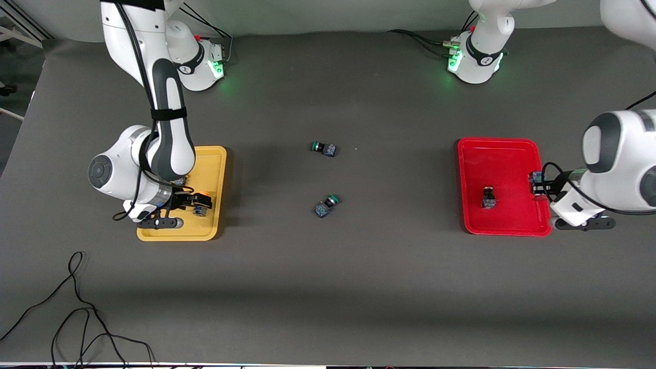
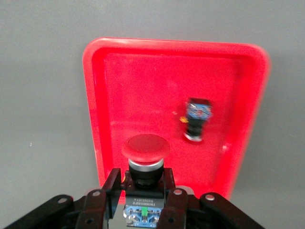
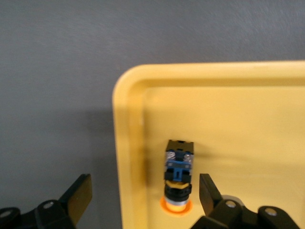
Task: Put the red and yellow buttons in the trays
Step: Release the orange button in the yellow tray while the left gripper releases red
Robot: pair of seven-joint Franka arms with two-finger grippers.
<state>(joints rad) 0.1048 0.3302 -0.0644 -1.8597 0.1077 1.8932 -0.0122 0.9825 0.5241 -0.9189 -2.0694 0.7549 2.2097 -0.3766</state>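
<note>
Over the red tray (image 1: 499,154) at the left arm's end of the bench, the left gripper (image 2: 144,193) clamps a red button (image 2: 145,148), ready to drop it beside the one already inside (image 1: 488,198). Over the yellow tray (image 1: 212,169), the right gripper (image 3: 143,195) stands spread around a yellow button (image 3: 178,179) lying in the tray.

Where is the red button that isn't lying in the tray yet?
The second red button is clamped in the left gripper, over the rim of the red tray at the left arm's end of the table.

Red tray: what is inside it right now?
One red button lies in the red tray. The left gripper holds a second red button over the tray's rim. The tray floor under that gripper is hidden.
</note>
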